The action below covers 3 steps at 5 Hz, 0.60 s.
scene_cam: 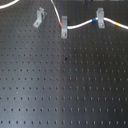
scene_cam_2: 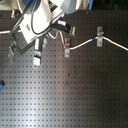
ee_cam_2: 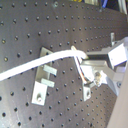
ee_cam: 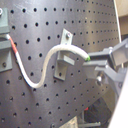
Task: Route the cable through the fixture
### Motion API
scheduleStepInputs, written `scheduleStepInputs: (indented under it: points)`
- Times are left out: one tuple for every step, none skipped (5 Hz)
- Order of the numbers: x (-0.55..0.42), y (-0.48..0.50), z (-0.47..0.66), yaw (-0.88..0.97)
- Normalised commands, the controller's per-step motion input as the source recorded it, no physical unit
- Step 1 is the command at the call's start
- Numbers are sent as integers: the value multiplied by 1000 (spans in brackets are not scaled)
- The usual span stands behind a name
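Observation:
The white cable (scene_cam: 80,23) runs from the top edge of the first exterior view down past its red-orange band (scene_cam: 62,22) at the narrow upright clip (scene_cam: 64,29). It then passes through the wider clip (scene_cam: 100,19) and off to the first exterior view's right. The slanted grey fixture (scene_cam: 39,18) stands apart to the first exterior view's left, with no cable in it. In the first wrist view my gripper (ee_cam: 92,59) is shut on the cable partway along its length, with the cable (ee_cam: 47,62) looping in front of the fixture (ee_cam: 64,60). In the second wrist view the cable (ee_cam_2: 45,61) crosses over the fixture (ee_cam_2: 44,77).
The black perforated board (scene_cam: 65,85) fills the scene. In the second exterior view the arm (scene_cam_2: 35,30) covers the upper left and mostly hides the fixture. The narrow clip (scene_cam_2: 66,48) and the wider clip (scene_cam_2: 99,37) show there, with the cable (scene_cam_2: 82,44) between them.

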Motion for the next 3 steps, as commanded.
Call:
scheduleStepInputs:
  points:
    - [184, 453, 481, 183]
    - [110, 286, 419, 397]
    - [50, 201, 388, 454]
